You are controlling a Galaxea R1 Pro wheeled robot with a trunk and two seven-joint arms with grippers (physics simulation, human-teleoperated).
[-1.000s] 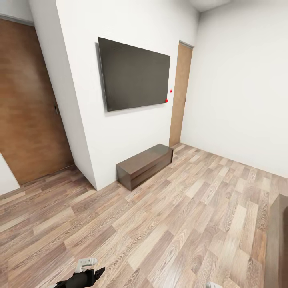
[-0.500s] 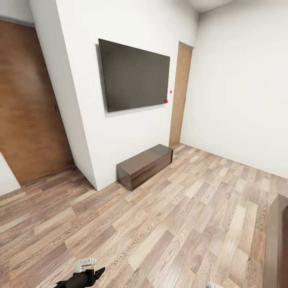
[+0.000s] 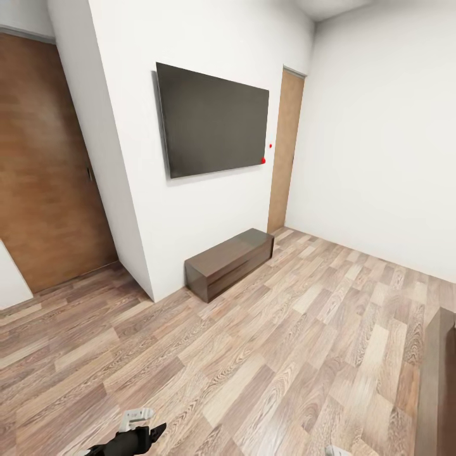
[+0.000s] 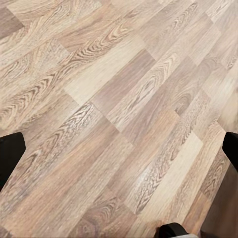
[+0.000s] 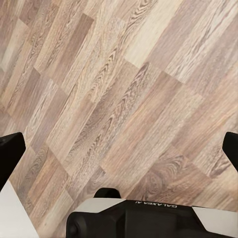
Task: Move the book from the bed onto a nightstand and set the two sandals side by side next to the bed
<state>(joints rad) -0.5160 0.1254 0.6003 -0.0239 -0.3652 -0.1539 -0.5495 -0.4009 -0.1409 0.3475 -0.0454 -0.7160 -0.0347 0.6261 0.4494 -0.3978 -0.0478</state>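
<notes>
**Both jaws wide and empty, robot facing the TV wall**

Both jaws stand spread wide with nothing between them. On the left gripper (image 4: 119, 148) the dark fingertips (image 4: 10, 153) sit at opposite edges of its wrist view, with bare planks between. The right gripper (image 5: 119, 148) is the same, its fingertips (image 5: 10, 151) far apart over bare floor.

None of the book, the sandals or a nightstand can be seen. A dark wooden edge (image 3: 437, 386) shows well to the right of the television (image 3: 212, 120); it may be the bed frame, but I cannot tell.

The likely trouble is in the driving. Turning to find the bed with that edge close by could knock the base or the right arm against it. The low cabinet (image 3: 228, 259) below the television also juts out from the wall and could be clipped. The arms hang well above the floor, so a small dip of the trunk should not scrape them.

The floor (image 3: 266, 354) is wood planking in mixed browns, bare. The walls are white. A wide brown door (image 3: 44, 164) lies left of the television, a narrow one (image 3: 285, 152) right of it.
</notes>
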